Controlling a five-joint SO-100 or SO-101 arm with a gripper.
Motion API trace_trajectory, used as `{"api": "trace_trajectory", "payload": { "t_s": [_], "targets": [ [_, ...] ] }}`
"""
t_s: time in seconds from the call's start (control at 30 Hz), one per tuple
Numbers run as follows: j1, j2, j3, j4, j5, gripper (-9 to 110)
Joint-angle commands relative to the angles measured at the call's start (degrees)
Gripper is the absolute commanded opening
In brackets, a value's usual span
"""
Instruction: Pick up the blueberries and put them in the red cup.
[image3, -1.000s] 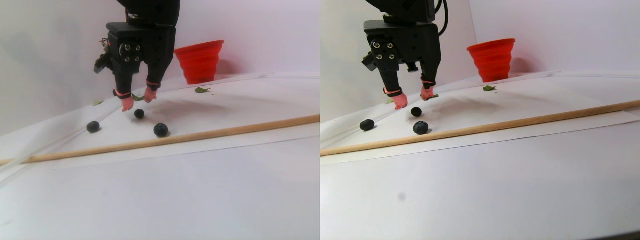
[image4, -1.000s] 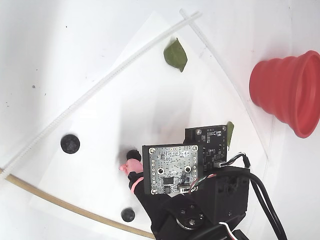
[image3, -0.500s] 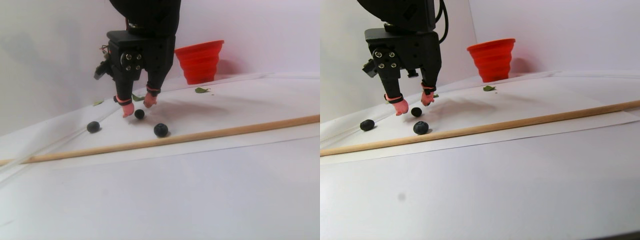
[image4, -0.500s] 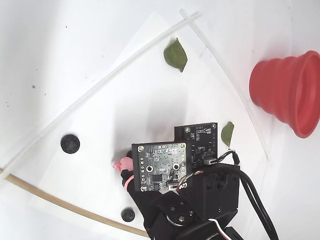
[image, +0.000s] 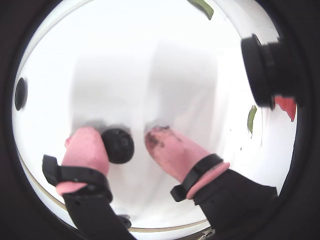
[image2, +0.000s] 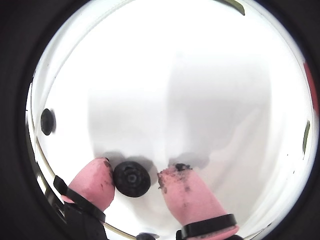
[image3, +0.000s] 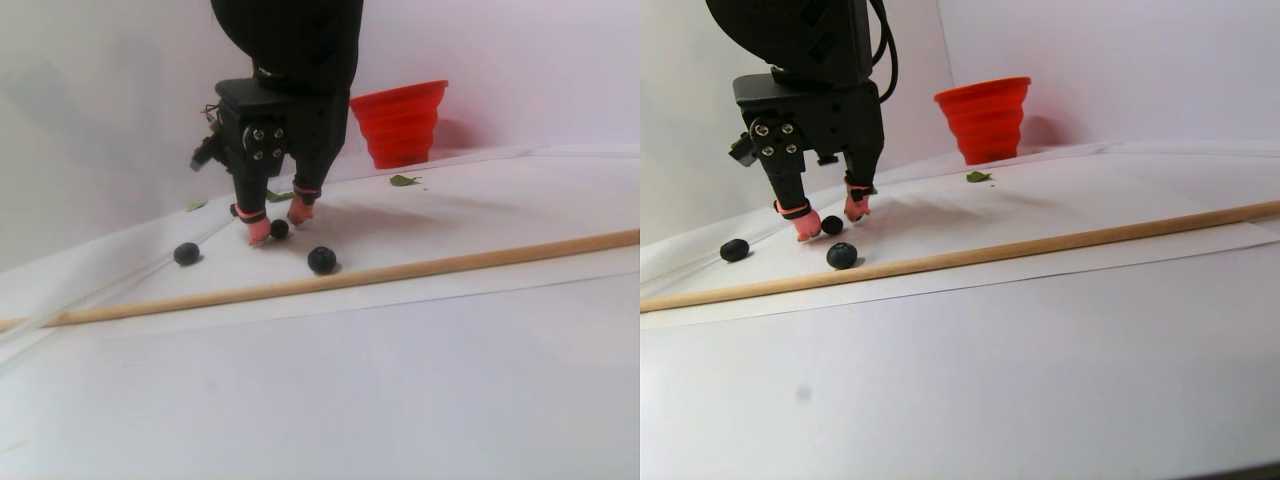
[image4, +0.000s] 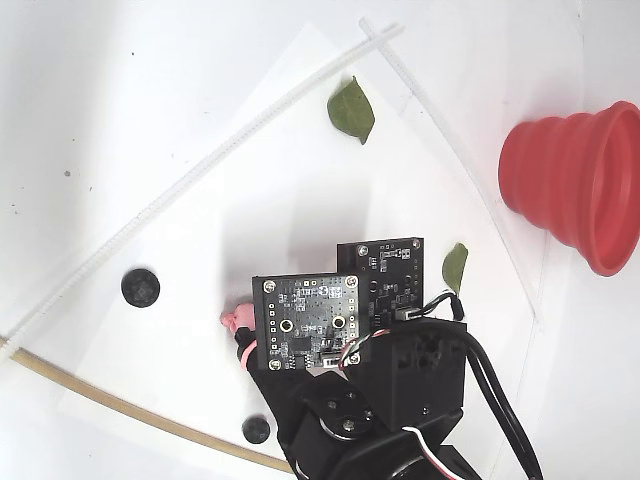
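**Blueberries on white paper, one between spread pink fingertips**

Blueberries, small round dark blue-black ones, lie on a white paper sheet (image4: 330, 180). Going left to right in the stereo pair view, the first berry (image3: 186, 253) sits alone at the left, well apart from the arm. Next comes the black two-finger gripper (image3: 279, 222), pointing down with its pink rubber-capped fingertips (image: 87, 147) at the sheet. Its jaws are spread, and a blueberry (image: 118, 145) sits on the paper in the gap. In both wrist views this berry touches the left-hand fingertip, while the other fingertip (image2: 187, 192) (stained with dark smears) stands just clear of it. Nothing is pinched.

A third berry (image3: 321, 260) lies to the right and nearer the camera, close to a long thin wooden stick (image3: 400, 272) that runs across the sheet's front edge. Small green leaves (image3: 404, 180) lie further back on the paper.

Furthest right, a red stepped collapsible cup (image3: 400, 122) with a wide flared rim stands upright near the back wall, well apart from the gripper. In the fixed view the cup (image4: 575, 185) sits at the right edge, beyond a white ribbed strip (image4: 200, 165) that borders the paper.
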Motion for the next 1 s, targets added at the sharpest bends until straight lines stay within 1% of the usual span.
{"api": "trace_trajectory", "payload": {
  "t_s": [0.0,0.27,0.97],
  "targets": [
    [-2.4,0.6,-1.9,-1.1,0.5,17],
    [-3.2,0.7,-1.4,-1.1,1.0,17],
    [-2.2,2.7,1.1,0.8,-2.1,16]
  ]
}}
